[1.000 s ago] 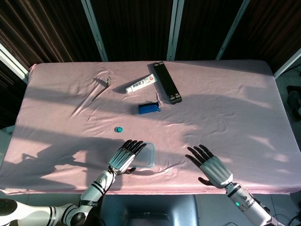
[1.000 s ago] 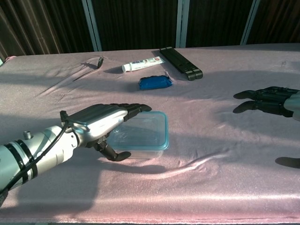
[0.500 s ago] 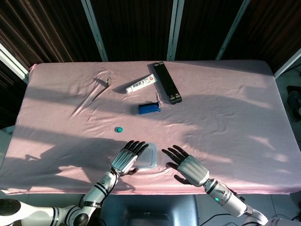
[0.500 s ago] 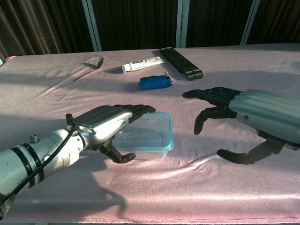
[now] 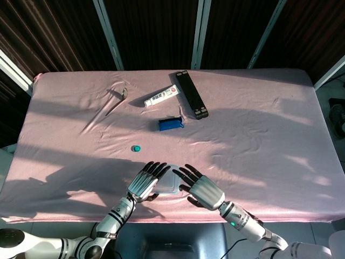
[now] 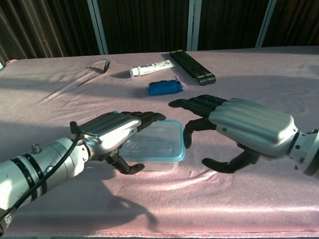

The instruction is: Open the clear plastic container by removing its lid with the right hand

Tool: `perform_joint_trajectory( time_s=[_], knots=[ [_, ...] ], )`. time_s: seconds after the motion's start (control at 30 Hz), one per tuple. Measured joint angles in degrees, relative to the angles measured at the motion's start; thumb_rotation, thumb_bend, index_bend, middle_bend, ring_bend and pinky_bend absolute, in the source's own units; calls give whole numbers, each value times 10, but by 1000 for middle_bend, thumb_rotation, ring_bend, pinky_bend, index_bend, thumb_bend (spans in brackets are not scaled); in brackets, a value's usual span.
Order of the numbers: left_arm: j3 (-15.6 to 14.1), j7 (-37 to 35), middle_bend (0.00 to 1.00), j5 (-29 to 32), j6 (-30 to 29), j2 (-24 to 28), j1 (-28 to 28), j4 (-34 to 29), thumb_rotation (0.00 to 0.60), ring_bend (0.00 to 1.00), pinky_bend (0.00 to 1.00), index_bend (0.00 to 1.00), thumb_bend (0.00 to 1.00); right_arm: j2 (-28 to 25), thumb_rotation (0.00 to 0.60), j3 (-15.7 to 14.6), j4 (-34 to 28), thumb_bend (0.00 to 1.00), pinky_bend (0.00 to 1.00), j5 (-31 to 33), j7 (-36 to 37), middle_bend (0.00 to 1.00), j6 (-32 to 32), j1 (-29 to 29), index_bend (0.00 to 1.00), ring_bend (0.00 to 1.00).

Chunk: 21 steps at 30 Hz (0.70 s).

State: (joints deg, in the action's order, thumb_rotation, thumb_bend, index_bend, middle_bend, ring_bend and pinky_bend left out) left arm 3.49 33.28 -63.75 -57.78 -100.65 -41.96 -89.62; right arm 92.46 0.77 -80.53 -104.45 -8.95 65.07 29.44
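The clear plastic container (image 6: 158,147) with a blue-rimmed lid sits near the table's front edge, also seen from the head view as the container (image 5: 171,182). My left hand (image 6: 110,131) lies over its left part with fingers stretched across the lid and the thumb by the near wall; in the head view the left hand (image 5: 145,182) hides that side. My right hand (image 6: 242,125) hovers just right of the container, fingers spread and curved, with fingertips near the right rim and holding nothing. The head view shows the right hand (image 5: 201,187) close beside the lid.
Further back lie a blue packet (image 6: 165,87), a white toothpaste tube (image 6: 151,68) and a long black bar (image 6: 192,66). A small teal cap (image 5: 137,148) sits left of centre and a metal spoon (image 5: 123,94) at the back left. The pink tablecloth (image 5: 280,140) is wrinkled.
My right hand has swept in from the far right to just beside the container. The left hand stayed over the lid, and the container shifted slightly to the right.
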Motion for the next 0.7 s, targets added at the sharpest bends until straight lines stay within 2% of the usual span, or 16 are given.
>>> perform_joint_trajectory(
  time_s=[0.7],
  knots=[
    [-2, 17, 488, -20, -33, -12, 13, 1, 600, 657, 540, 0, 337, 53, 600, -8, 82, 482, 0, 20, 73, 120, 19, 34, 541, 0]
  ],
)
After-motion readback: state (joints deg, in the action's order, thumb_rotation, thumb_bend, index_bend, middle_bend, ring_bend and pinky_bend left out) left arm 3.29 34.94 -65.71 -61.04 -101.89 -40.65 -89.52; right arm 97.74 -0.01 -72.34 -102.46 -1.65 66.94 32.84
